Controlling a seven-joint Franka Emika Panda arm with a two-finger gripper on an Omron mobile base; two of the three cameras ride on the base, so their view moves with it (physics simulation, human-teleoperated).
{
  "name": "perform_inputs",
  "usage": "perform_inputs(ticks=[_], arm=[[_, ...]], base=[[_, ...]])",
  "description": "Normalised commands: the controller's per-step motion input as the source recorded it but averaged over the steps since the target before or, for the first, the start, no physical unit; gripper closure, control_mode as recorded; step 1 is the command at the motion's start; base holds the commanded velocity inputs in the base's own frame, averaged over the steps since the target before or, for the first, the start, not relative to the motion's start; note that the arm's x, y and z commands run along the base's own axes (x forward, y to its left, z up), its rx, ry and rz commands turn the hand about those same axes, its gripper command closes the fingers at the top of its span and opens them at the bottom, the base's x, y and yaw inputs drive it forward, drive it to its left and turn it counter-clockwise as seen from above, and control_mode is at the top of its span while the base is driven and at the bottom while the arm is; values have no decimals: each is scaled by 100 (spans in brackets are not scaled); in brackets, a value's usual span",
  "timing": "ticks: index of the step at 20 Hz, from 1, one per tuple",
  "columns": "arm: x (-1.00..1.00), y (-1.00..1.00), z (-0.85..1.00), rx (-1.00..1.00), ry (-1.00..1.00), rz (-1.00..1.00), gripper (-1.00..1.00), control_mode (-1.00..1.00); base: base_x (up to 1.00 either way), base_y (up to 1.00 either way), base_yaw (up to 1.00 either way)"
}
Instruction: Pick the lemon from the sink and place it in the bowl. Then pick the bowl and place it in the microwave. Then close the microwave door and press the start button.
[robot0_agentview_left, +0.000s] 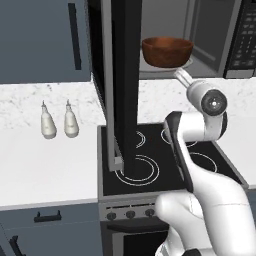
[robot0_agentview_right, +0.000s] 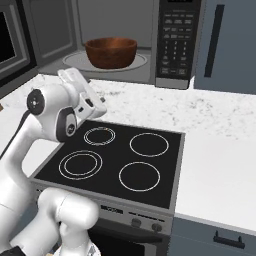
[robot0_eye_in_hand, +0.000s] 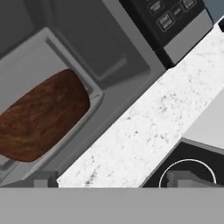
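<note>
The reddish-brown bowl (robot0_agentview_left: 167, 51) (robot0_agentview_right: 111, 52) (robot0_eye_in_hand: 41, 116) stands on the round turntable inside the microwave (robot0_agentview_right: 165, 75). The lemon and the sink are out of view. The microwave door (robot0_agentview_left: 125, 75) (robot0_agentview_right: 10, 40) is swung wide open, and from the left it stands edge-on over the stove's left side. The black keypad strip (robot0_agentview_right: 175, 35) (robot0_eye_in_hand: 168, 17) is at the microwave's right. My gripper (robot0_eye_in_hand: 116, 179) (robot0_agentview_left: 181, 75) hovers in front of the cavity, below and apart from the bowl. It is open, its fingertips (robot0_eye_in_hand: 43, 179) far apart and holding nothing.
A black four-ring stove (robot0_agentview_left: 150, 160) (robot0_agentview_right: 120, 160) lies under the arm. White speckled counter (robot0_agentview_right: 220, 125) runs on both sides. Two white bottles (robot0_agentview_left: 48, 122) stand on the left counter. A blue-grey cabinet (robot0_agentview_right: 225, 45) is right of the microwave.
</note>
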Motion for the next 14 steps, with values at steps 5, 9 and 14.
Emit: perform_inputs(ticks=[5,9,14], arm=[[0,0,-10,-19,-4,-10,-100,-100],[0,0,-2,-23,-4,-12,-100,-100],[0,1,-3,-19,-2,-9,-100,-100]], base=[[0,0,0],[0,0,0],[0,0,0]])
